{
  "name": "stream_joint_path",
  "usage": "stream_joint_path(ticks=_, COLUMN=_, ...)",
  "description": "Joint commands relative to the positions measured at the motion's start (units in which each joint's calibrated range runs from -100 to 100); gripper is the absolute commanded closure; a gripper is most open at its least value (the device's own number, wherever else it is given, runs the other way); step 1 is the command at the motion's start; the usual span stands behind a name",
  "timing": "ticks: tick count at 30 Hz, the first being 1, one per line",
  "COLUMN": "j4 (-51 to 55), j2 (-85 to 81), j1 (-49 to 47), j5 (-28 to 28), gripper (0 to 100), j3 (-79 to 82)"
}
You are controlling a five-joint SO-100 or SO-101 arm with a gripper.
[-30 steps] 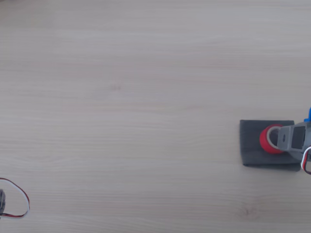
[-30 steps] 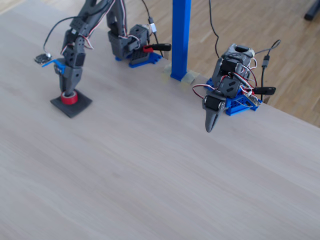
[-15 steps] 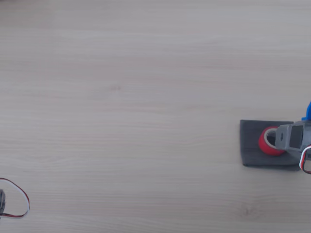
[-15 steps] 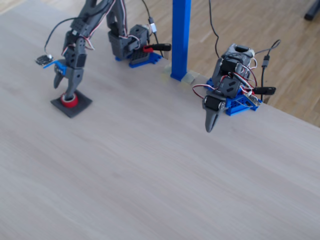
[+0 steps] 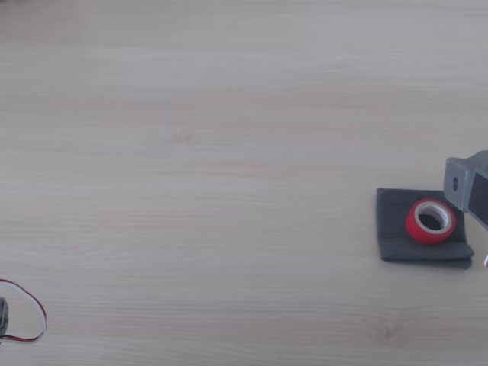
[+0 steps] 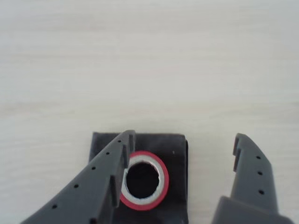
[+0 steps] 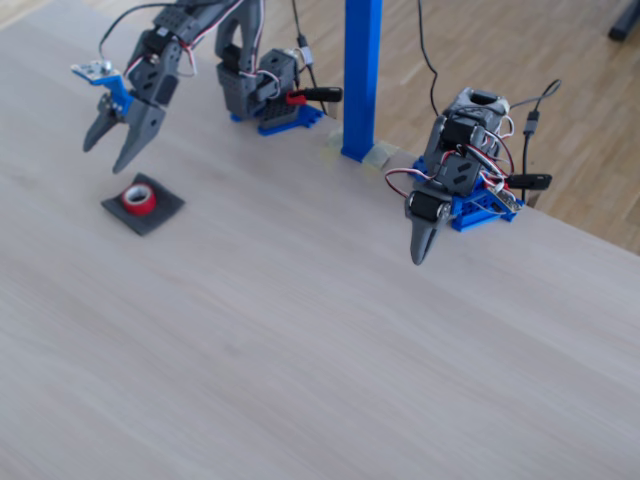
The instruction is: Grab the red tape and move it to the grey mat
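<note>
The gripper (image 6: 182, 149) hangs with its jaws spread wide and nothing between them, lifted clear above the table in the fixed view, where it shows at (image 7: 112, 148). Just below it the red tape (image 6: 143, 180) lies flat on the grey mat (image 6: 177, 186), hole up, and in the wrist view one grey finger (image 6: 105, 175) overlaps the roll's left edge while the other stands well off to the right. From where I stand the job looks as good as done: the roll sits inside the mat's edges in the other view too, red tape (image 5: 430, 221) on grey mat (image 5: 396, 229), though toward the side nearest the arm and not in the middle. The risk, to my eye, is the way out. If the arm dips or swings as it pulls away, that near finger could clip the rim of the roll and nudge it toward the mat's edge, or drag the soft cloth along the pale wooden table (image 7: 330, 330) with it. A straight lift ought to avoid that. The second arm (image 7: 450, 170), parked on its blue base, is well apart.
</note>
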Motion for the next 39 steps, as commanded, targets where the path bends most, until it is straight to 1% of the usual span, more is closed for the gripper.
stream_joint_path(ticks=1, j4=-0.2, j2=-8.6, j1=-0.7, j5=0.3, gripper=72, j3=2.8)
stream_joint_path(ticks=6, j4=-0.2, j2=-19.4, j1=-0.3, j5=0.3, gripper=87, j3=10.7)
stream_joint_path(ticks=11, j4=-0.2, j2=-31.7, j1=-0.2, j5=0.2, gripper=98, j3=20.3)
stream_joint_path(ticks=14, j4=-0.2, j2=-38.8, j1=-0.1, j5=-0.1, gripper=98, j3=25.9)
stream_joint_path(ticks=17, j4=-0.2, j2=-45.6, j1=0.4, j5=-2.4, gripper=98, j3=32.9)
stream_joint_path(ticks=21, j4=-0.2, j2=-54.2, j1=2.3, j5=-2.3, gripper=98, j3=43.2)
stream_joint_path(ticks=24, j4=0.7, j2=-59.3, j1=1.6, j5=-2.6, gripper=98, j3=49.1)
stream_joint_path(ticks=33, j4=26.7, j2=-73.9, j1=1.8, j5=-2.8, gripper=98, j3=48.3)
stream_joint_path(ticks=39, j4=35.5, j2=-75.6, j1=1.5, j5=-4.8, gripper=98, j3=48.2)
